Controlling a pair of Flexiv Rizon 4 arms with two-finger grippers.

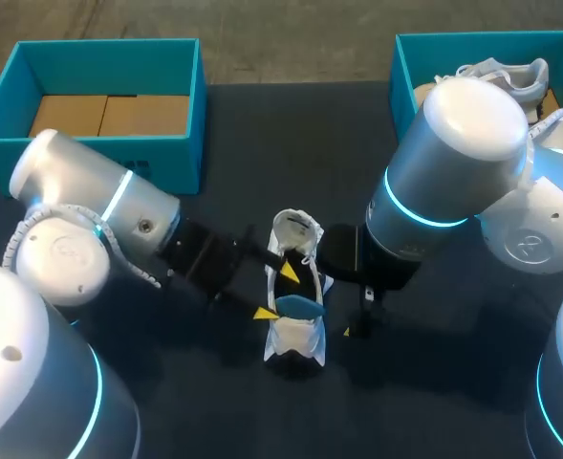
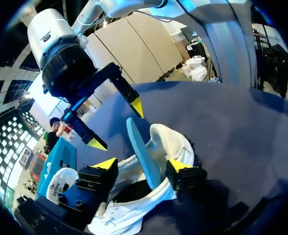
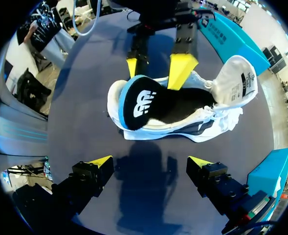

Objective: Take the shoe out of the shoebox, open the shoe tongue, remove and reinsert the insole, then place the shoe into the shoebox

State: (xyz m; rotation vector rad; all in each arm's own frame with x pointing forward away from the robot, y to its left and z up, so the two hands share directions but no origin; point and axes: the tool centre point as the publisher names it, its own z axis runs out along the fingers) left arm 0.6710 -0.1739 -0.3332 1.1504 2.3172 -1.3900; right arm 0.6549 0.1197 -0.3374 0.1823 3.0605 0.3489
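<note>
A white shoe (image 1: pixel 294 337) lies on the dark table (image 1: pixel 262 134) mid-scene, its tongue pulled up. A blue insole (image 1: pixel 300 306) sticks partly out of its opening, one end raised. My left gripper (image 1: pixel 277 293) is over the shoe, open, its fingers on either side of the insole (image 2: pixel 140 147) without clamping it. In the right wrist view the insole's printed black face (image 3: pixel 139 103) rises from the shoe (image 3: pixel 232 81), with the left gripper (image 3: pixel 156 67) beyond it. My right gripper (image 3: pixel 149 161) hangs open and holds nothing, just beside the shoe; it also shows ahead of the left one (image 2: pixel 115 125).
A teal shoebox (image 1: pixel 99 143) with a cardboard floor stands at the back left. A second teal box (image 1: pixel 405 57) at the back right holds another white shoe (image 1: pixel 506 76). My right arm's large housing (image 1: pixel 453 163) hides the table under it.
</note>
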